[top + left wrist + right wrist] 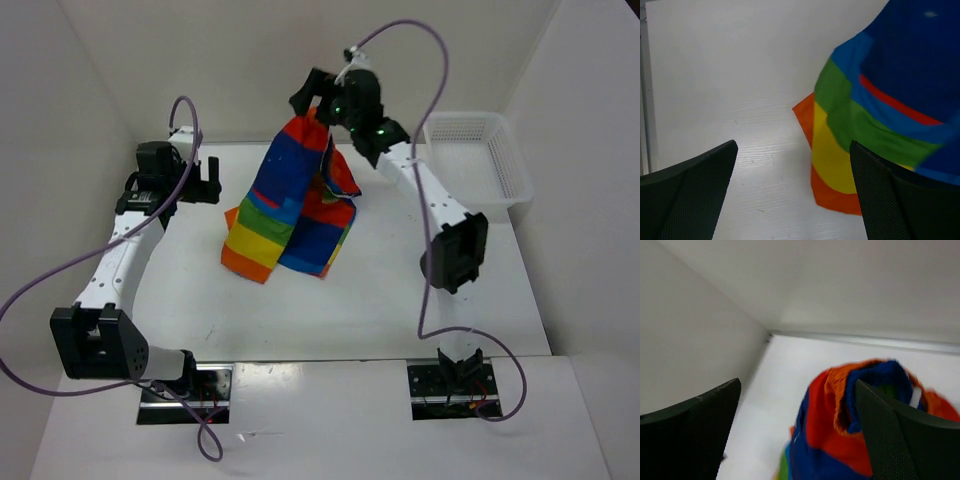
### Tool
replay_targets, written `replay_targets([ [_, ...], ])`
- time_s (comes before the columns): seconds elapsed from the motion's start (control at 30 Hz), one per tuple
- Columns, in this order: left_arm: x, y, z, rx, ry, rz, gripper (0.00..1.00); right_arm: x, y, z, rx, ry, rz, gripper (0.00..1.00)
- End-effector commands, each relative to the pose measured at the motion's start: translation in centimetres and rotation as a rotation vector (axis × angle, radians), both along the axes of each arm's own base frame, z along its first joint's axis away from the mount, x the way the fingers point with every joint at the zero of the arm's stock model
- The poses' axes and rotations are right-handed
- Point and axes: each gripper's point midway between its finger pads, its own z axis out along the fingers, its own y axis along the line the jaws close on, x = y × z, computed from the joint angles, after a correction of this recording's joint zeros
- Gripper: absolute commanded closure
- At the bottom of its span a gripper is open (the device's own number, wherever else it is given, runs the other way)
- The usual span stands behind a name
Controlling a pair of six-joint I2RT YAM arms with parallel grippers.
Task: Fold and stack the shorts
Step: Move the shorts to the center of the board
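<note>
The rainbow-striped shorts stand up in a tall, bunched drape at the back middle of the table, their lower end spread on the surface. My right gripper is high at their top edge. In the right wrist view its jaws stand wide open, with the blurred red, orange and blue cloth between them, against the right finger and not pinched. My left gripper hovers open just left of the shorts. In the left wrist view the orange and yellow hem lies by its right finger.
A white mesh basket sits at the table's back right corner. White walls close in on the left, back and right. The white table runs forward to the arm bases.
</note>
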Motion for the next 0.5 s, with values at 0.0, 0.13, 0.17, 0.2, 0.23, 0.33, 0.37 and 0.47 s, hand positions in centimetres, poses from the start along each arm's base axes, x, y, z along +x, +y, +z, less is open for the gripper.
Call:
replay_targets([
  [0.0, 0.7, -0.1, 0.6, 0.001, 0.018, -0.006, 0.00, 4.0, -0.9, -5.8, -0.150, 0.037, -0.188, 0.01],
  [0.13, -0.8, -0.9, -3.2, -0.015, 0.147, -0.038, 0.00, 5.1, -2.9, -8.5, -0.343, 0.001, -0.260, 0.01],
  [0.17, -1.4, -1.7, -4.1, -0.021, 0.176, -0.062, 0.00, 5.2, -3.8, -9.4, -0.387, 0.007, -0.262, 0.02],
  [0.2, -2.0, -2.9, -5.5, -0.019, 0.218, -0.092, 0.00, 5.3, -4.9, -10.1, -0.398, 0.025, -0.274, 0.04],
  [0.23, -2.7, -3.4, -7.0, -0.010, 0.264, -0.103, 0.00, 5.0, -5.5, -13.8, -0.456, 0.091, -0.257, 0.06],
  [0.33, -5.4, -6.0, -10.9, 0.041, 0.370, -0.165, 0.00, 3.9, -7.7, -19.0, -0.540, 0.187, -0.252, 0.14],
  [0.37, -6.0, -6.1, -11.7, 0.073, 0.386, -0.159, 0.00, 3.9, -8.7, -20.3, -0.565, 0.211, -0.256, 0.16],
  [0.47, -7.8, -7.3, -14.3, 0.143, 0.443, -0.188, 0.00, 3.4, -9.9, -23.4, -0.670, 0.229, -0.227, 0.18],
])
